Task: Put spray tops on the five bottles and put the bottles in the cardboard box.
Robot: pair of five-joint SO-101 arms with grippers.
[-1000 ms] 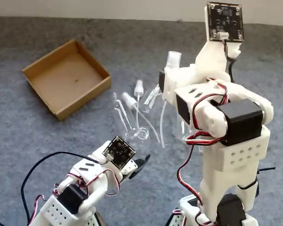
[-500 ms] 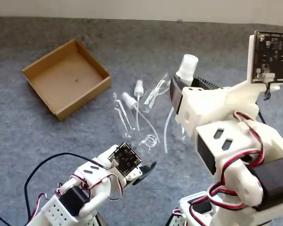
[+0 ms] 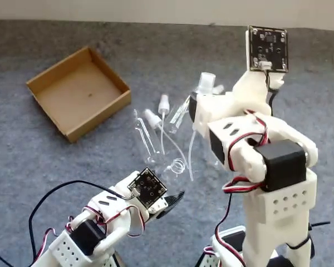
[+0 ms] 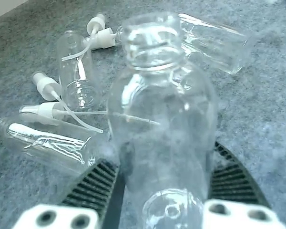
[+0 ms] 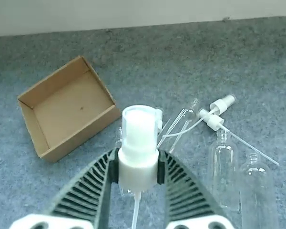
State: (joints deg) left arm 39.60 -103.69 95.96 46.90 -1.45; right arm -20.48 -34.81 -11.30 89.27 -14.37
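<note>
Grey carpet [image 3: 55, 167] serves as the work surface, with the cardboard box [image 3: 100, 117] lying open-side up at the far left and nothing in it. The left gripper [image 4: 163, 183] pinches a clear bottle [image 4: 162, 109] low on its body between both ribbed fingers, mouth uncapped and facing up. This looks meant to steady it as a target for a top. The right gripper [image 5: 138, 160] is pressed onto the collar of a spray top [image 5: 139, 133], whose dip tube [image 5: 135, 210] hangs straight down, ready to thread into a neck. It is raised to the right and farther off, not yet over the bottle's mouth. Between arms and box lie the loose bottles [image 3: 147, 136] and spare tops [image 3: 164, 103] — none capped, none boxed.
</note>
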